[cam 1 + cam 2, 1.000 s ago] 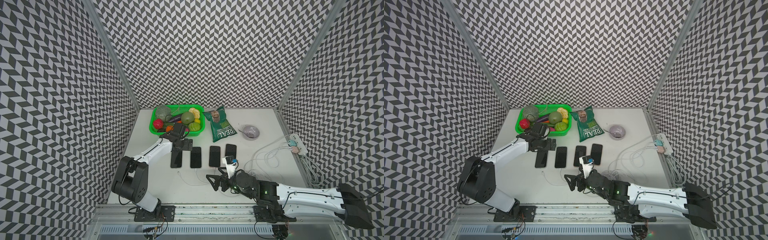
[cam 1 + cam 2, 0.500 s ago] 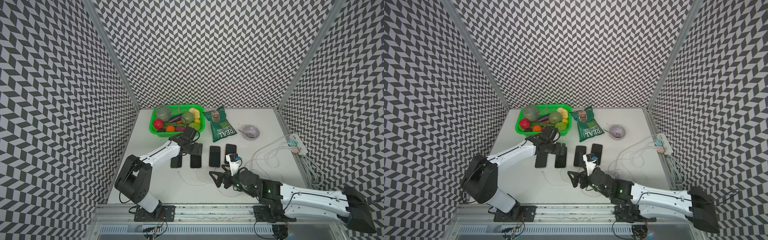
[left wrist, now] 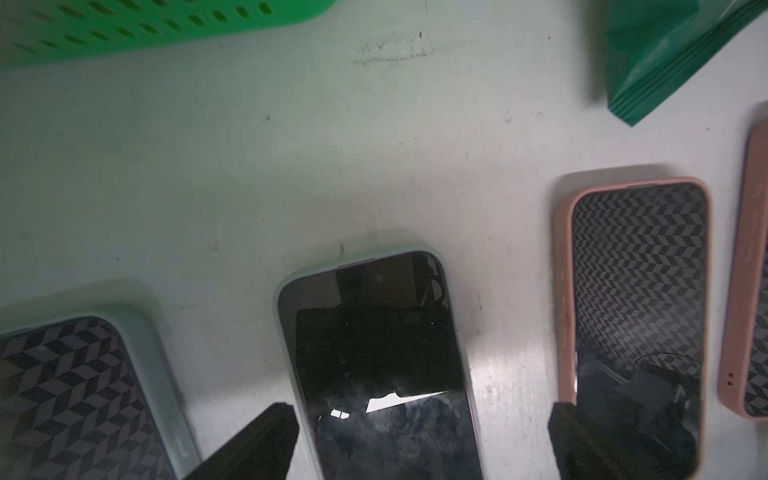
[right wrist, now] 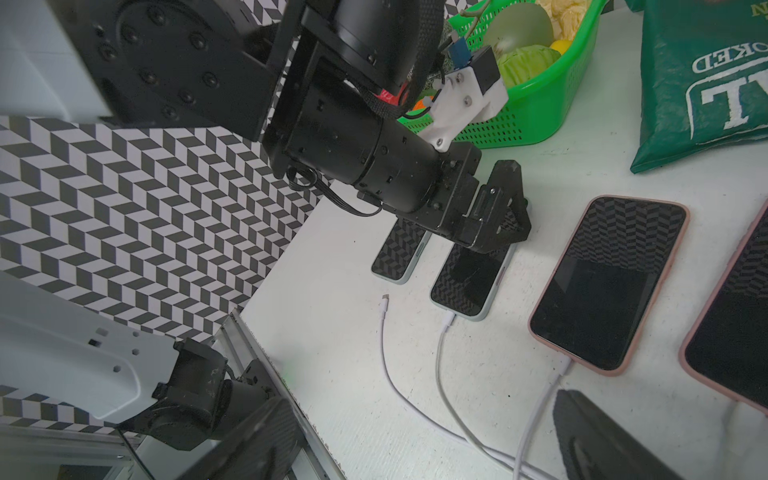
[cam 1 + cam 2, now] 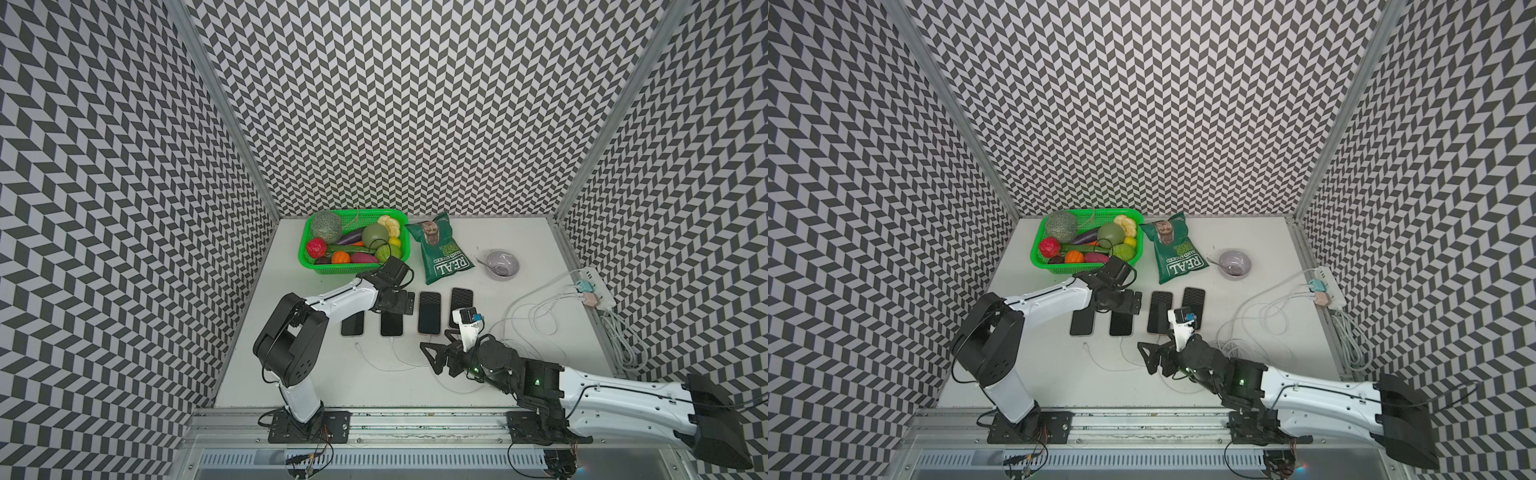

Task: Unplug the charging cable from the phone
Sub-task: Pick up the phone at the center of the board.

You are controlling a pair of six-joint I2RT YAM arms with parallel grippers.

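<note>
where the cable lies: the white charging cable (image 4: 448,324) is plugged into the near end of the phone (image 4: 471,278), second from your left in a row of four, flat on the surface (image 4: 332,332).
left hand (image 3: 422,411): wide open, holding nothing, jaws straddling the far end of that phone.
right hand (image 5: 441,353): wide open and empty, high over the cables just short of the plugs.
wrong cable: the neighbouring cable (image 4: 555,380), from the pink-cased phone (image 4: 606,282), runs close beside yours and the two bunch together nearer your right hand. close there and you may pull the wrong plug.
cord grip: if you pinch the thin cord instead of the plug, it will likely slip or strain.
phone drag: if your left hand isn't bearing on the phone when you pull, the phone slides along and the plug stays in.
left fingers (image 3: 567,440): one sits at the pink-cased phone's edge, so closing could shove that phone.
loose cable end (image 4: 384,305): it lies free by the leftmost phone and could snag.
</note>
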